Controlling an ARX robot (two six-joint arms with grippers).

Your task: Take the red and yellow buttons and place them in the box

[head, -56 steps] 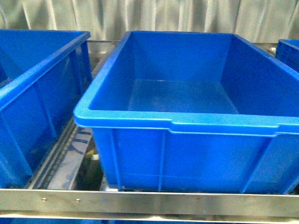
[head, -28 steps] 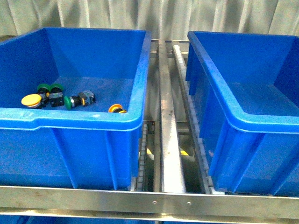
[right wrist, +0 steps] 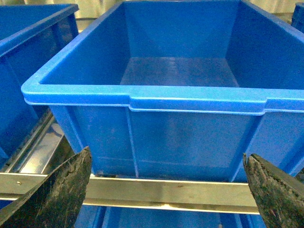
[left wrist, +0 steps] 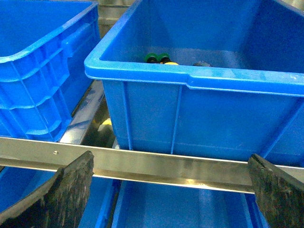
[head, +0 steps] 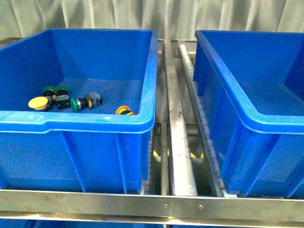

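Inside the left bin (head: 95,124), a yellow button (head: 37,102) is lying beside green-capped buttons (head: 55,90); left gripper (left wrist: 170,161) and right gripper (right wrist: 166,156) are both hanging spread wide, gripping nothing.

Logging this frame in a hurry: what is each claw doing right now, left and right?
Left claw: open, holding nothing.
Right claw: open, holding nothing.
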